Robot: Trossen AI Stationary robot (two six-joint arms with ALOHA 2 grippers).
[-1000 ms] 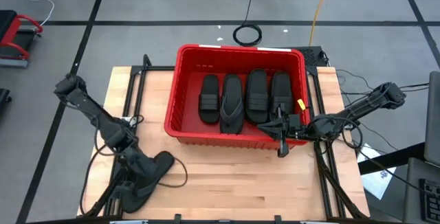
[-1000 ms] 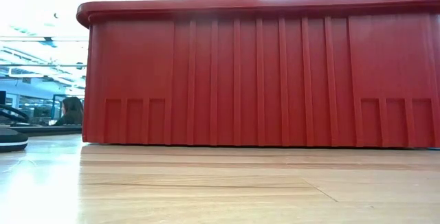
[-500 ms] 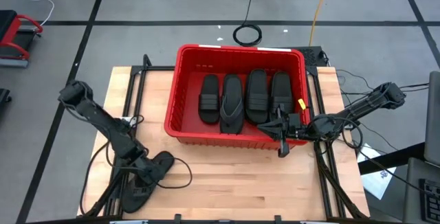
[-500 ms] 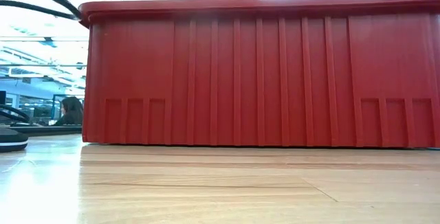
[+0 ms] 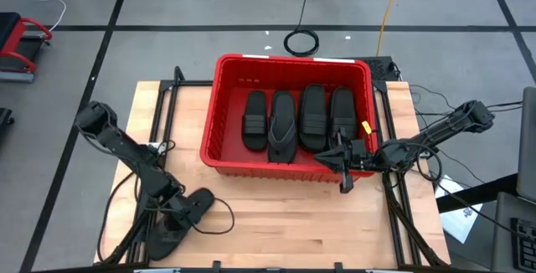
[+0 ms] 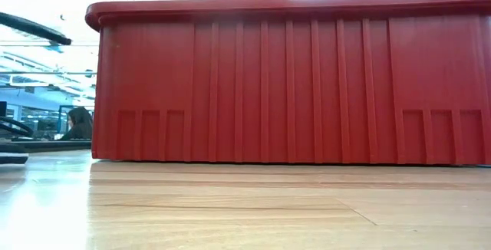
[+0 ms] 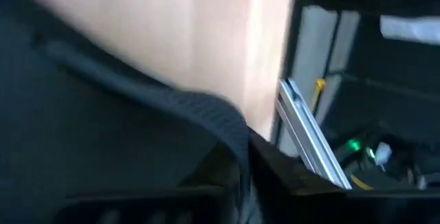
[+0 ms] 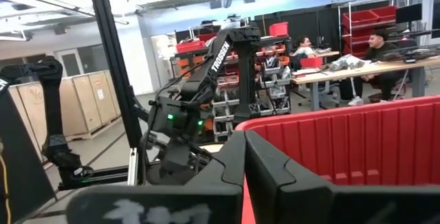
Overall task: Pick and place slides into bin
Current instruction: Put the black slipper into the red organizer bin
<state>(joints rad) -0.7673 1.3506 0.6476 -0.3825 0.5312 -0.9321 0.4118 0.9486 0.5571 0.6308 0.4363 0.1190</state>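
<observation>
The red bin stands at the table's middle and far side, with several black slides lying side by side on its floor. Another black slide lies flat on the table near the left front corner; its edge shows in the low view. My left gripper is down on it, shut. My right gripper hangs shut just above the bin's near right rim, with nothing in it. My left gripper has its fingers closed on the edge of the slide's ribbed strap, slanting down from above and from the table's left. The slide lies on the table. How far back the strap reaches between the fingers does not show.
Black cables loop on the wood beside the left arm. Metal frame rails run along both table sides. Bare wood lies between the bin and the near edge. People sit in the room beyond.
My left gripper is still on the slide at the left front. In the low view the slide's edge now shows flatter and lower than before.
</observation>
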